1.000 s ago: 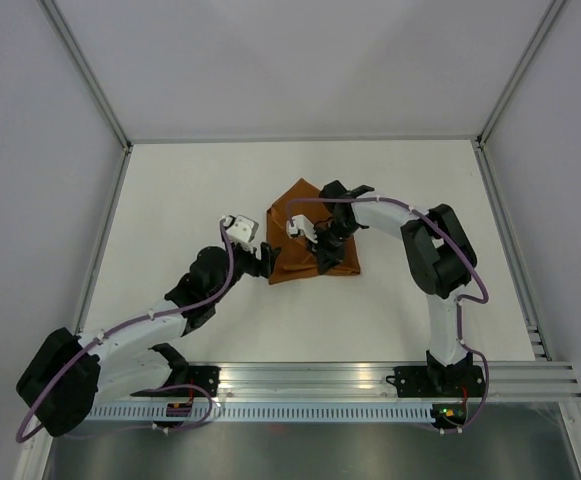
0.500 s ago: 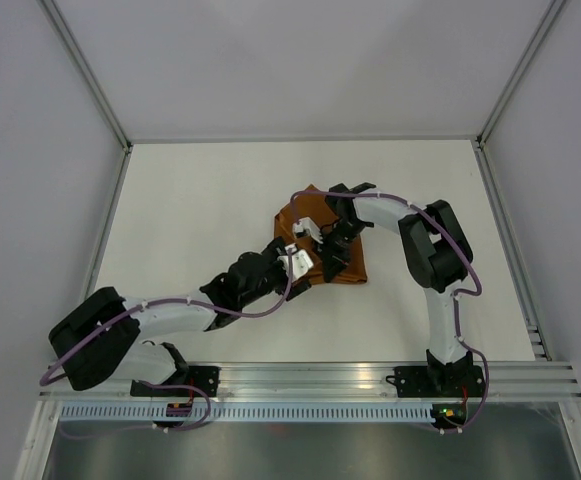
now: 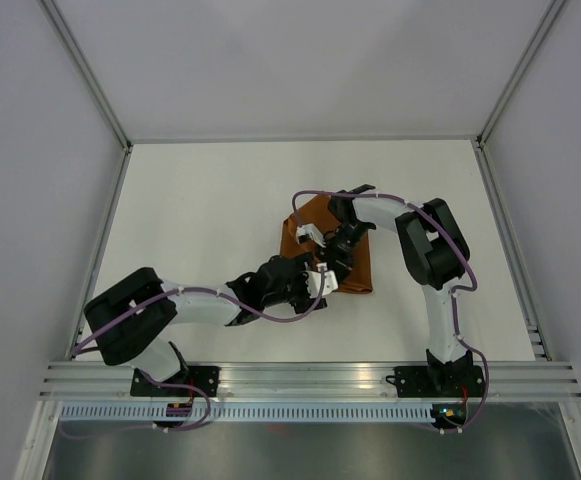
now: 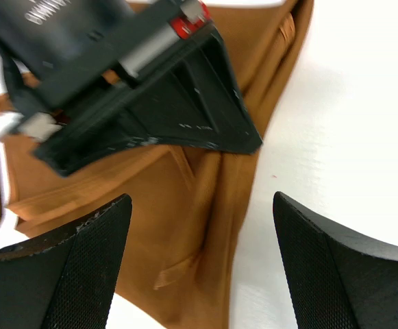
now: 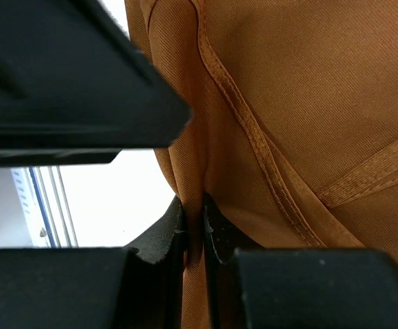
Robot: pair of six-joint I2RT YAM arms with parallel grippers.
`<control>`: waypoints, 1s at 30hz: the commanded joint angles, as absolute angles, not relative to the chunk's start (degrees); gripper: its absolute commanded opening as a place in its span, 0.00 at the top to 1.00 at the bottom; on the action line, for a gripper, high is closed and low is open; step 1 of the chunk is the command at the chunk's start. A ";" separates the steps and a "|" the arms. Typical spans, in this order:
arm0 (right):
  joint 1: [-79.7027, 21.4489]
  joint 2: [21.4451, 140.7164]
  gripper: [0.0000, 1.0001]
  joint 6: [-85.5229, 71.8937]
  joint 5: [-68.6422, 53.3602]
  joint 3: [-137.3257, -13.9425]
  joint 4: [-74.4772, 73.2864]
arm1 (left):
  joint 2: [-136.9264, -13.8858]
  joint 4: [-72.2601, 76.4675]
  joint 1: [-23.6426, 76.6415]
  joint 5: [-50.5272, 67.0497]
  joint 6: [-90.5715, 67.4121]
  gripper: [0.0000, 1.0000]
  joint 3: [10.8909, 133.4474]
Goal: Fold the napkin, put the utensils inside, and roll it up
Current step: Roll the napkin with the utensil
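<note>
Top external: 1 napkin (image 3: 358, 268), left gripper (image 3: 320, 288), right gripper (image 3: 334, 264).

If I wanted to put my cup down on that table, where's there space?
Bare: the far strip of the table beyond the napkin, its far-left corner, and the right edge past the right arm's elbow. Crowded: the middle, where the left gripper, open, and the right gripper, pinching cloth, meet at the napkin.
</note>
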State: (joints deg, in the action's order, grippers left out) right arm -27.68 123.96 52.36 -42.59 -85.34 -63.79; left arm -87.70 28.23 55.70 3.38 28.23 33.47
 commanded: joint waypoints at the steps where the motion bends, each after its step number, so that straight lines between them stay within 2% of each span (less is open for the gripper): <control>1: -27.60 130.25 0.89 56.16 -28.30 -82.09 -57.92 | -89.99 27.69 56.78 5.80 31.38 0.12 35.59; 13: -27.07 130.60 0.89 55.99 -28.39 -82.44 -58.18 | -96.67 28.21 58.18 5.80 34.27 0.12 38.58; 17: -27.16 130.87 0.89 55.90 -28.39 -82.88 -58.27 | -99.05 27.60 58.18 5.89 35.07 0.15 39.29; 19: -27.16 130.96 0.90 55.81 -28.48 -82.97 -58.45 | -100.02 26.81 58.18 6.06 35.16 0.21 39.64; 20: -27.07 131.04 0.90 55.81 -28.48 -83.06 -58.45 | -100.19 26.28 58.18 6.15 35.07 0.28 39.64; 23: -27.07 131.05 0.90 55.72 -28.48 -83.06 -58.45 | -101.16 25.05 58.18 6.06 35.24 0.42 39.90; 26: -27.07 131.04 0.90 55.55 -28.56 -83.06 -58.36 | -101.60 24.17 58.18 6.15 35.33 0.47 40.25; 29: -26.90 130.96 0.90 55.11 -28.48 -82.97 -57.92 | -102.13 22.33 58.18 6.59 35.07 0.57 41.30; 30: -26.89 130.78 0.90 54.85 -28.39 -82.88 -57.66 | -102.39 20.41 58.18 6.77 35.07 0.63 42.35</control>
